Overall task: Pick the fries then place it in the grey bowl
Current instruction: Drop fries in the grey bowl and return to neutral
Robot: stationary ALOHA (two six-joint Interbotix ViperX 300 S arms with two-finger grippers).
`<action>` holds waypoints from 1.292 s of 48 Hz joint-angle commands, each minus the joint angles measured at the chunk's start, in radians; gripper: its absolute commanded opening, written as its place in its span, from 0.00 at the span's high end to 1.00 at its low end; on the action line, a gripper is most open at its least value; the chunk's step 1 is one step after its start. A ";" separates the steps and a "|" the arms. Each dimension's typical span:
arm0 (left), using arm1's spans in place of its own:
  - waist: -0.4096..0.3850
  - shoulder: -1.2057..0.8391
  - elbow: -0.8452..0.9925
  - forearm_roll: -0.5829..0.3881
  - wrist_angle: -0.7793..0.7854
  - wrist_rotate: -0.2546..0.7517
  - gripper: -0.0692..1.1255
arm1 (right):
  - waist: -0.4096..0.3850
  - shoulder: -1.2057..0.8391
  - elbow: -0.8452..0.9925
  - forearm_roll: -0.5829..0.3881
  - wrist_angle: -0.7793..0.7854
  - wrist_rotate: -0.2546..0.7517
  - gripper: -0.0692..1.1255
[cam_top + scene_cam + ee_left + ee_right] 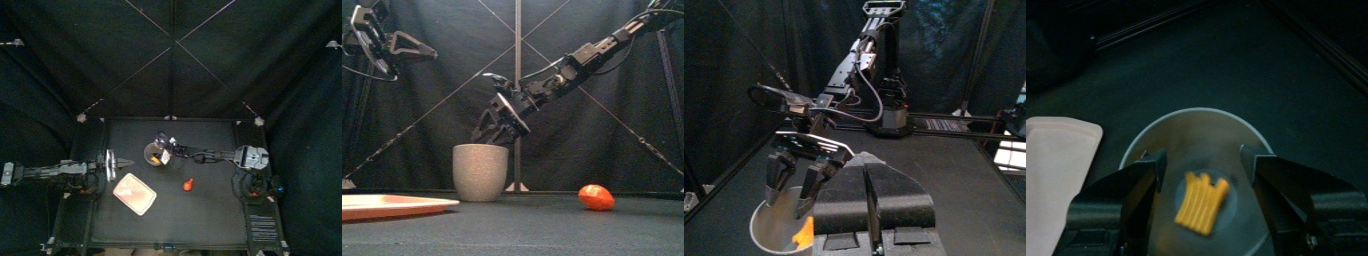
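The yellow fries (1200, 201) lie inside the tall grey speckled cup (480, 172), loose between the wide-apart jaws. My right gripper (1207, 160) hangs open just above the cup's mouth (1193, 115), fingertips at the rim. In the top view the right arm reaches past the middle to the cup (156, 154). From the side, the right gripper (493, 130) points down into the cup. In the left wrist view an orange bit of fries (804, 235) shows in the cup (771, 222). My left gripper (874, 168) rests shut at the table's left (116, 164).
A flat pink tray (135, 192) lies in front of the cup, toward the left. A small red toy (189, 184) sits to the right of the tray, and low at the right in the front view (596, 197).
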 commanded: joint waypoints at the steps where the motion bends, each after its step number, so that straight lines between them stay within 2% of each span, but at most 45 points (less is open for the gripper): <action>1: 0.005 0.003 -0.012 0.003 -0.009 0.003 0.95 | 0.006 -0.103 0.018 -0.002 -0.006 -0.002 0.16; 11: 0.026 0.003 -0.009 0.005 -0.009 0.002 0.95 | 0.052 -0.235 0.153 -0.011 -0.110 -0.003 0.16; 23: 0.026 0.003 -0.009 0.002 -0.009 0.000 0.95 | 0.107 -0.387 0.390 -0.017 -0.430 -0.006 0.16; 34: 0.025 0.003 0.002 -0.002 -0.008 -0.003 0.95 | 0.120 -0.495 0.569 -0.048 -0.663 -0.008 0.16; 47: 0.029 0.003 0.006 -0.006 -0.023 -0.002 0.95 | 0.121 -0.568 0.669 -0.057 -0.707 -0.002 0.16; 62: 0.057 0.003 0.055 -0.017 -0.060 -0.006 0.95 | 0.115 -0.566 0.701 -0.005 -0.707 0.002 0.16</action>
